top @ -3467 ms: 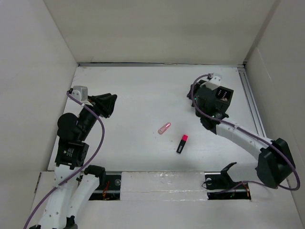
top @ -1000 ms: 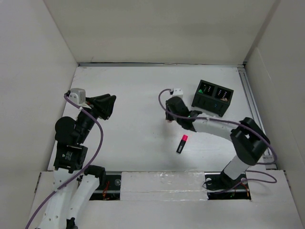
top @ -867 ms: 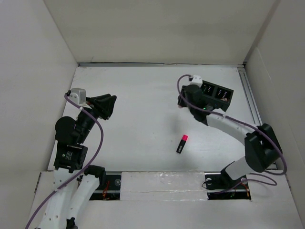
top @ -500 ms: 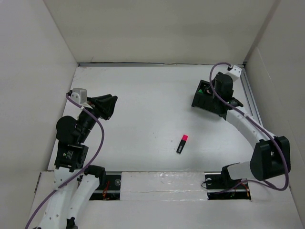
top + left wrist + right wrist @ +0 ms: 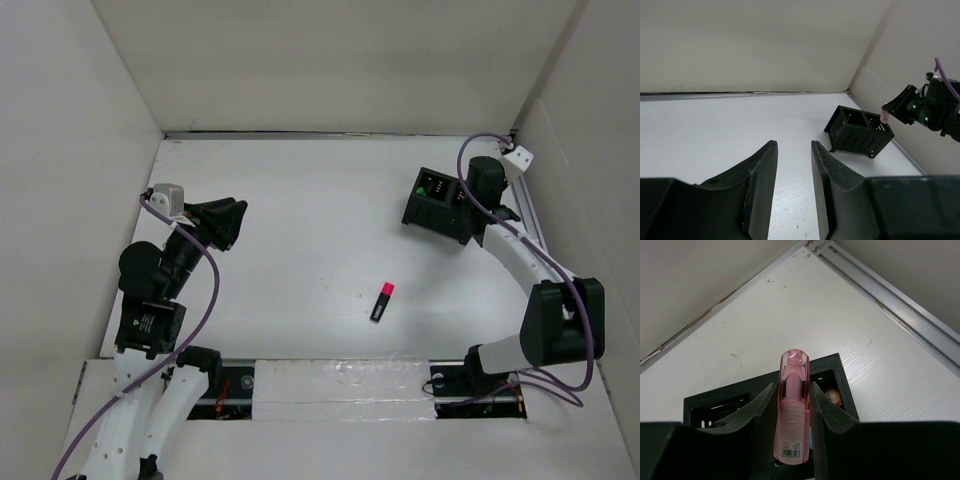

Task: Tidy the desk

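My right gripper (image 5: 791, 390) is shut on a clear pink marker (image 5: 791, 412) and holds it tip-down above the right compartment of the black organizer box (image 5: 735, 400). In the top view the right gripper (image 5: 483, 196) hovers over the box (image 5: 432, 208) at the back right of the white desk (image 5: 300, 220). In the left wrist view the pink marker (image 5: 884, 117) shows just above the box (image 5: 858, 131). A black marker with a red cap (image 5: 382, 300) lies on the desk in front of centre. My left gripper (image 5: 792, 165) is open and empty, near the left side (image 5: 228, 222).
White walls close the desk on the left, back and right. A metal rail (image 5: 528, 215) runs along the right edge beside the box. The box holds other small items (image 5: 832, 396).
My right gripper picked the pink marker up from the middle of the desk and carried it back and right to above the black box. The left arm barely moved.
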`<act>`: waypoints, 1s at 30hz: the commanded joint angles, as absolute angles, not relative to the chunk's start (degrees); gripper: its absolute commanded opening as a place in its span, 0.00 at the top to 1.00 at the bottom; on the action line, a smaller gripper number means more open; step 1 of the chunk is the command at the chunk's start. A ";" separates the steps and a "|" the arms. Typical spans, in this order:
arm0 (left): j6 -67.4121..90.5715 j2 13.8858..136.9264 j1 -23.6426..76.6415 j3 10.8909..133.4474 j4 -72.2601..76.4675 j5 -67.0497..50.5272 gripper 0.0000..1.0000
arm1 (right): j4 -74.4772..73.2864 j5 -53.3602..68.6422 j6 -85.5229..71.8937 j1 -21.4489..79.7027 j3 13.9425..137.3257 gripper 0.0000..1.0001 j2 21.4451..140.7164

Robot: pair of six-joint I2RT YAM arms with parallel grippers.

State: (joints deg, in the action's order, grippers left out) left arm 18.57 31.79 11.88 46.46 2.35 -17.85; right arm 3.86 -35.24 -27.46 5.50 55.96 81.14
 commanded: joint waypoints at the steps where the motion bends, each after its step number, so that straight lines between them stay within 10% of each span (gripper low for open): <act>1: 18.90 31.82 11.95 46.32 5.36 -18.55 0.70 | 4.14 -37.35 -28.39 5.01 57.30 0.85 82.08; 19: 18.98 31.64 11.95 46.32 5.36 -18.81 0.70 | 2.03 -33.40 -28.65 8.43 56.78 0.41 76.38; 24: 18.98 31.64 11.95 46.41 5.27 -18.72 0.70 | 2.81 -26.05 -29.45 17.12 51.60 0.98 68.49; 30: 18.98 31.46 11.95 46.49 5.19 -18.19 0.70 | 1.88 -18.98 -31.20 32.83 38.15 1.00 63.64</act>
State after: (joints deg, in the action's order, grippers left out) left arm 18.57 31.68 11.88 46.46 2.33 -17.80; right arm 4.25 -23.46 -30.11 26.94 42.61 64.16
